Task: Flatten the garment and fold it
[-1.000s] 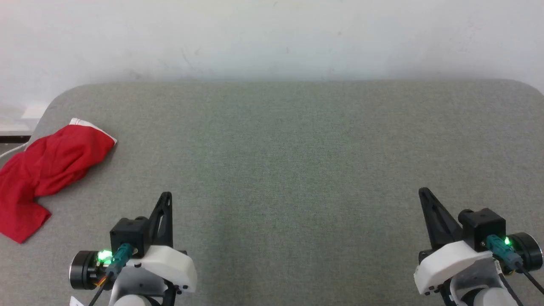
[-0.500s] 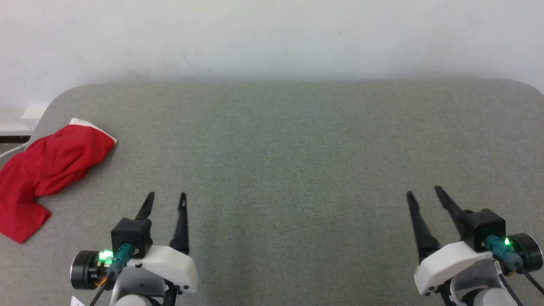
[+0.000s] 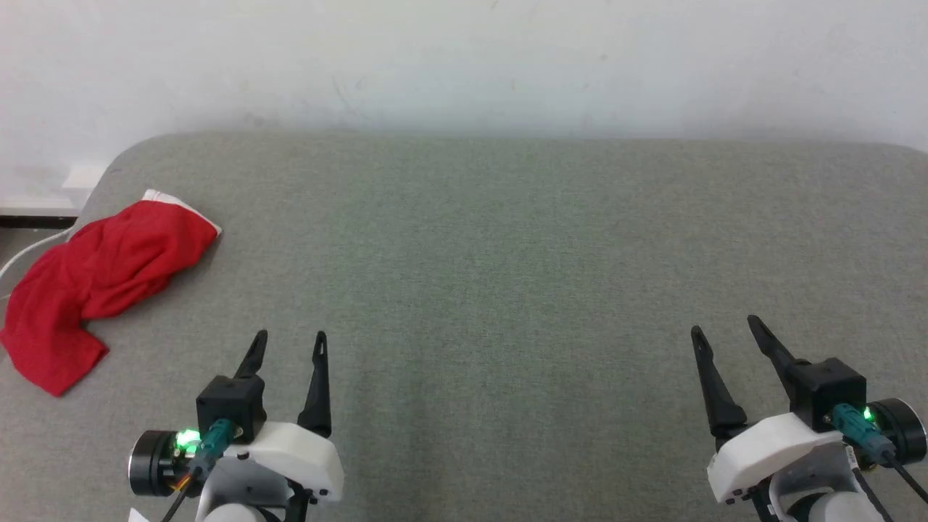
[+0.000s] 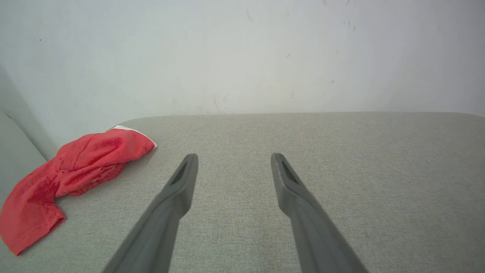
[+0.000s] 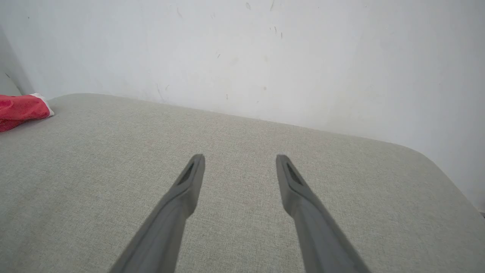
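At far left the soft, crumpled red garment lies on the grey woven table, slanting lower-left to upper-right, white band uppermost; the left gripper and right gripper gape wide, empty.

The garment at the left edge of the surface is soft red cloth, dull and wrinkly. The surface is grey woven cloth, a bit rough. The left end effector and the right end effector look like dull dark plastic. The wall is flat white paint.
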Tool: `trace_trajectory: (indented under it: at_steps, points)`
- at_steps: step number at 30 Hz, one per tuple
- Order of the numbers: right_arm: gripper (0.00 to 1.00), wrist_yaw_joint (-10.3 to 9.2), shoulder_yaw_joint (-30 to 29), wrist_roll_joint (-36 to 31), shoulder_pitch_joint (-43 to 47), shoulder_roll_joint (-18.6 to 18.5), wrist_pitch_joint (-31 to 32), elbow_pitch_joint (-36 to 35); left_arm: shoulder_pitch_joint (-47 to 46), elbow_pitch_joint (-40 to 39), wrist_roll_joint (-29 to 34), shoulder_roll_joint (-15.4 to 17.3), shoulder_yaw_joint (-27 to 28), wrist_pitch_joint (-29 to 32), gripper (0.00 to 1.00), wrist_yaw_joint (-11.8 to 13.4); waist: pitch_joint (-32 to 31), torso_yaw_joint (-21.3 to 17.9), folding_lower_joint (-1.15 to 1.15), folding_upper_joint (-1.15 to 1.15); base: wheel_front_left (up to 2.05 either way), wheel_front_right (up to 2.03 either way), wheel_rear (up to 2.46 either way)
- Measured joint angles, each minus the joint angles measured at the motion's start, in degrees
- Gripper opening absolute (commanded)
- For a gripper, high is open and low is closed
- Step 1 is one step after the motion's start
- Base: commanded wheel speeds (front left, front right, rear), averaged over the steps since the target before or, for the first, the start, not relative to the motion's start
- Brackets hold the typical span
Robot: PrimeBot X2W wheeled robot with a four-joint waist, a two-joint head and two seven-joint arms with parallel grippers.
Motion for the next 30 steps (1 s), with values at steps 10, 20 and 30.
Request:
trace_trajectory:
  at_steps: [10, 20, 30]
  points:
    - [1.0, 0.0, -0.09, 0.21, -0.01, 0.01, -1.0, 0.25, -0.72, 0.56, -0.97, 0.1, -0.49, -1.09, 1.0, 0.67, 0.08, 3.44, 0.0, 0.0, 0.0, 0.0, 0.0]
    - [1.0, 0.0, -0.08, 0.67, -0.04, 0.01, -1.93, 0.52, -0.85, 0.88, -1.57, 0.22, -0.9, -2.47, 1.0, 1.38, 0.32, 7.65, 0.0, 0.0, 0.0, 0.0, 0.0]
    - [1.0, 0.0, -0.07, 1.0, -0.25, 0.01, -2.5, 0.79, -1.09, 1.27, -2.48, 0.23, -1.16, -3.59, 1.0, 1.96, 0.71, 11.92, 0.0, 0.0, -0.01, -0.01, -0.01]
